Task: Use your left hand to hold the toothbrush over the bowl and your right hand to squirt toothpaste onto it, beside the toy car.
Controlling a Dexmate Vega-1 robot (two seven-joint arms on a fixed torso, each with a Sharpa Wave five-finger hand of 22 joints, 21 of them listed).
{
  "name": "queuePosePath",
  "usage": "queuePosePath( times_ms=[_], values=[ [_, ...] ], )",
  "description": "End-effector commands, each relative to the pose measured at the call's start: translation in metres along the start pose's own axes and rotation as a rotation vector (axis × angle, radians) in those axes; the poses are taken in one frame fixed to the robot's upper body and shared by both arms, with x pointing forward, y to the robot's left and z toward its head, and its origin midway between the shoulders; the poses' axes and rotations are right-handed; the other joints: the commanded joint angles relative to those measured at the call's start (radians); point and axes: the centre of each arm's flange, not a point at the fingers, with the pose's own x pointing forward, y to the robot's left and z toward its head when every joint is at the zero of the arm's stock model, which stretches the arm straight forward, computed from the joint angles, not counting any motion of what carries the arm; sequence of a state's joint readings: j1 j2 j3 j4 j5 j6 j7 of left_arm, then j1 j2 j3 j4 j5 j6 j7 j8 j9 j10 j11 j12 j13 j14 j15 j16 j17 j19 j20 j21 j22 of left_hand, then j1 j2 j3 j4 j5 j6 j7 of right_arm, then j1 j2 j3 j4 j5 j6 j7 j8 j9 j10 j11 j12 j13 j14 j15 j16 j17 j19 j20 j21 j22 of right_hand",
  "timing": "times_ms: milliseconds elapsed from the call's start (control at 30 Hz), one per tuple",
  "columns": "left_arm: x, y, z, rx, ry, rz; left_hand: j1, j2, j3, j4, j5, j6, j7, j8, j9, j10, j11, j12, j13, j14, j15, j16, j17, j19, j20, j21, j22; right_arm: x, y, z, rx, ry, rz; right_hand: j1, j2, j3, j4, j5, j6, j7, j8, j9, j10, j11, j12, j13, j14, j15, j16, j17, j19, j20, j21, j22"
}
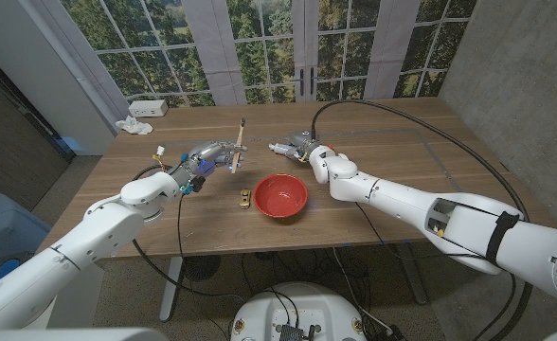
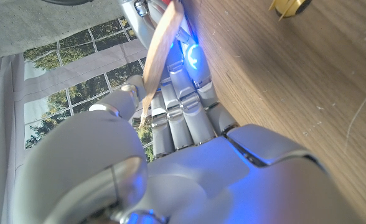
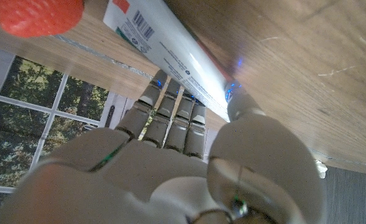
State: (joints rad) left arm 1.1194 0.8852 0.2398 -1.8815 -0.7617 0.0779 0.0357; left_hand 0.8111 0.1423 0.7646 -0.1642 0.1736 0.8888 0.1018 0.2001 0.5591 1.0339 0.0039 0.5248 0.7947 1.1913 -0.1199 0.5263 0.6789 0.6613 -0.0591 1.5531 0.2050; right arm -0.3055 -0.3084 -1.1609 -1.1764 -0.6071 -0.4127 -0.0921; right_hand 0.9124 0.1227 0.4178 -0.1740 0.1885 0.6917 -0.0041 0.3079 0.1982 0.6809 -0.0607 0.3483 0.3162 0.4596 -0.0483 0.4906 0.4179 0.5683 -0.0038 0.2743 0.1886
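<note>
My left hand (image 1: pixel 203 157) grips a wooden toothbrush (image 1: pixel 240 142) by its lower end, and the brush stands nearly upright, left of and behind the red bowl (image 1: pixel 280 196). In the left wrist view the wooden handle (image 2: pixel 162 43) runs between the thumb and fingers of that hand (image 2: pixel 189 124). Just left of the bowl lies a small yellow toy car (image 1: pixel 245 198), which also shows in the left wrist view (image 2: pixel 288 5). My right hand (image 1: pixel 309 152) holds a white toothpaste tube (image 1: pixel 282 149) behind the bowl, with its tip pointing toward the toothbrush. The tube (image 3: pixel 170 53) lies pinched between my right hand's (image 3: pixel 170 168) thumb and fingers, and the bowl (image 3: pixel 40 14) is nearby.
A white box (image 1: pixel 148 108) and a crumpled white cloth (image 1: pixel 136 125) sit at the table's back left corner. Cables trail from both arms across the wooden table (image 1: pixel 402 161). Windows stand behind the table's far edge.
</note>
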Motion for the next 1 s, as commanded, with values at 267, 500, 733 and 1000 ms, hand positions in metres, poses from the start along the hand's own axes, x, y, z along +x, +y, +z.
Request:
queuePosePath(
  times_ms=[267,500,733,1000],
  values=[
    [0.004,-0.002,0.001,0.003,0.0,-0.019,0.038,0.047,0.032,0.021,0.005,0.046,-0.02,0.006,0.0,0.217,-0.208,-0.001,0.004,0.108,-0.105,0.009,0.007,0.003,-0.152,0.004,0.002,-0.016,-0.017,-0.013,0.026,0.018,-0.1,0.014,0.005,-0.013,0.003,0.005,0.02,-0.007,0.009,0.002,0.015,-0.002,0.015,0.014,0.01,-0.106,0.022,0.018,0.012,-0.003,0.008,0.006],
    [0.006,-0.004,0.002,0.009,0.0,-0.031,0.039,0.046,0.032,0.021,0.005,0.045,-0.02,0.006,0.0,0.216,-0.208,-0.001,0.007,0.107,-0.105,0.008,0.007,0.004,-0.152,0.004,0.002,-0.022,-0.021,-0.019,0.027,0.033,-0.122,0.023,0.006,-0.023,0.007,0.007,0.04,-0.017,0.015,0.002,0.044,-0.011,0.03,0.027,0.03,-0.113,0.044,0.033,0.016,-0.004,0.013,0.008],
    [0.008,-0.004,0.002,0.011,-0.004,-0.037,0.039,0.046,0.031,0.022,0.005,0.044,-0.022,0.006,0.001,0.217,-0.207,-0.002,0.008,0.106,-0.105,0.006,0.007,0.004,-0.152,0.004,0.002,-0.026,-0.025,-0.021,0.022,0.035,-0.151,0.029,0.01,-0.027,0.01,0.009,0.078,-0.018,0.028,0.003,0.096,-0.022,0.057,0.045,0.061,-0.128,0.059,0.042,0.022,-0.008,0.02,0.009],
    [0.008,-0.004,0.003,0.009,-0.007,-0.036,0.039,0.046,0.031,0.022,0.005,0.044,-0.02,0.007,0.002,0.215,-0.207,-0.006,0.006,0.105,-0.105,0.003,0.004,0.005,-0.152,0.004,0.002,-0.027,-0.03,-0.018,-0.003,0.028,-0.18,0.052,0.016,-0.031,0.006,0.012,0.128,-0.018,0.047,0.007,0.18,-0.032,0.114,0.084,0.121,-0.15,0.09,0.065,0.028,-0.012,0.029,0.01]
  ],
)
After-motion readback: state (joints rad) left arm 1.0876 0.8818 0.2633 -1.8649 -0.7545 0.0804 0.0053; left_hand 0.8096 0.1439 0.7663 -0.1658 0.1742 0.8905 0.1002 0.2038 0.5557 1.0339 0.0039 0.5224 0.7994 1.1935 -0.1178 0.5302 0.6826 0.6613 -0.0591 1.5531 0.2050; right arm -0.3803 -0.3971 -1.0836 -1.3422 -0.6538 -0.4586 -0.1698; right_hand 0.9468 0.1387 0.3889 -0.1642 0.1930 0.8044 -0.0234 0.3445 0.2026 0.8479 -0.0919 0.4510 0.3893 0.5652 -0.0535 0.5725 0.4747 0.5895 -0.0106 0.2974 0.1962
